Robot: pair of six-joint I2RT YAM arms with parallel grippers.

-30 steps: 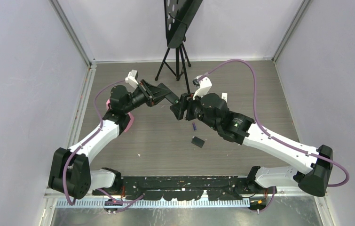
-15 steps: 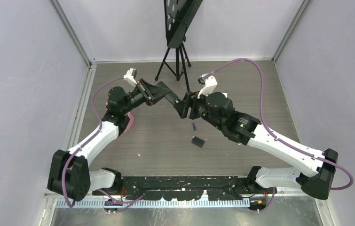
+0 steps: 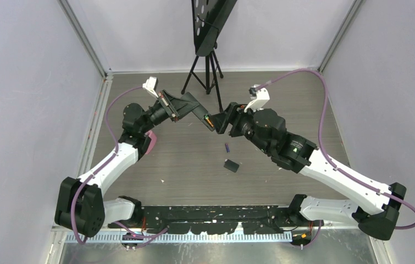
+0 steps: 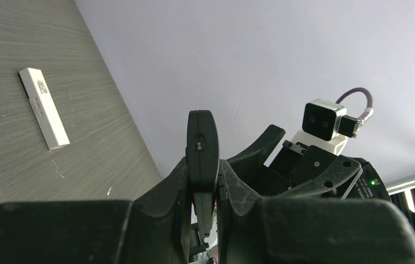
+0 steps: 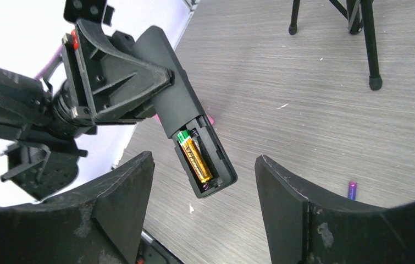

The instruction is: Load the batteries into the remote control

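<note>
Remote (image 5: 186, 118) clamped by left fingers (image 5: 122, 82), held up with open bay facing right fingers (image 5: 122, 203) for loading; orange-yellow battery (image 5: 198, 159) seated inside. Those fingers wide apart, empty; purple battery (image 5: 352, 190) on bench (image 5: 304, 99).

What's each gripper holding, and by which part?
Left gripper clamps the black remote by the end opposite its open battery compartment. Right gripper is open, holding nothing.
</note>
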